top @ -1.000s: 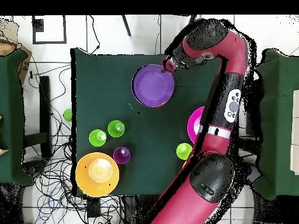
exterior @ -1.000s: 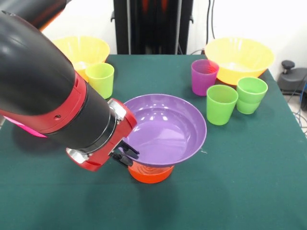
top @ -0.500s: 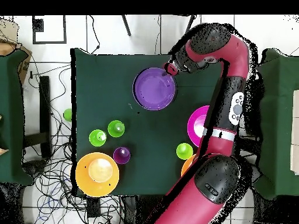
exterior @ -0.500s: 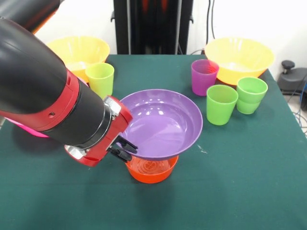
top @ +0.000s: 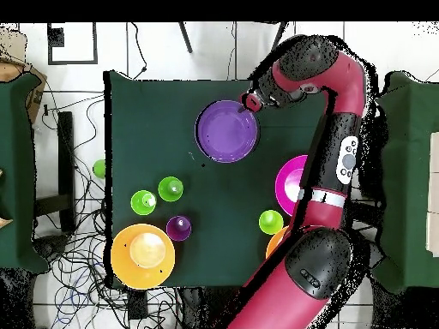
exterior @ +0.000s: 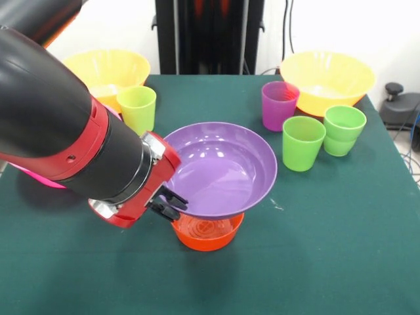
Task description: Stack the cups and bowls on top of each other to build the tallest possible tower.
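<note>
The pincer (exterior: 172, 209) grips the near rim of the purple bowl (exterior: 223, 170), fingers closed on it. The bowl is held tilted above the small orange bowl (exterior: 206, 232) on the counter (exterior: 328, 249).

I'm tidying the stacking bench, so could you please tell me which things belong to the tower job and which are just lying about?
Belong to the job:
- purple bowl, held at its rim by the claw
- small orange bowl beneath it
- yellow-green cup
- purple cup
- two green cups
- two orange-yellow bowls
- pink bowl

Lying about:
- cables on the floor
</note>
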Controlling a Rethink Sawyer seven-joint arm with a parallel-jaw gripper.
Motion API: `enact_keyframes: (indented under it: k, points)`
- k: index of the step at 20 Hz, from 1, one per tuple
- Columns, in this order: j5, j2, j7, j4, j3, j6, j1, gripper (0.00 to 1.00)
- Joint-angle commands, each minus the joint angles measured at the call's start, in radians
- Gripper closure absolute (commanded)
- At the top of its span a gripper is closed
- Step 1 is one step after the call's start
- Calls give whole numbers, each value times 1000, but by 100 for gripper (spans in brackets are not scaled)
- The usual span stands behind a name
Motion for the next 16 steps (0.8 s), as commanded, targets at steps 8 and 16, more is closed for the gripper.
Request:
enact_keyframes:
  k: [8, 16]
  points:
    - [57, 27, -248, 61, -81, -83, 8, 0]
    - [44, 26, -281, 36, -98, -55, 27, 0]
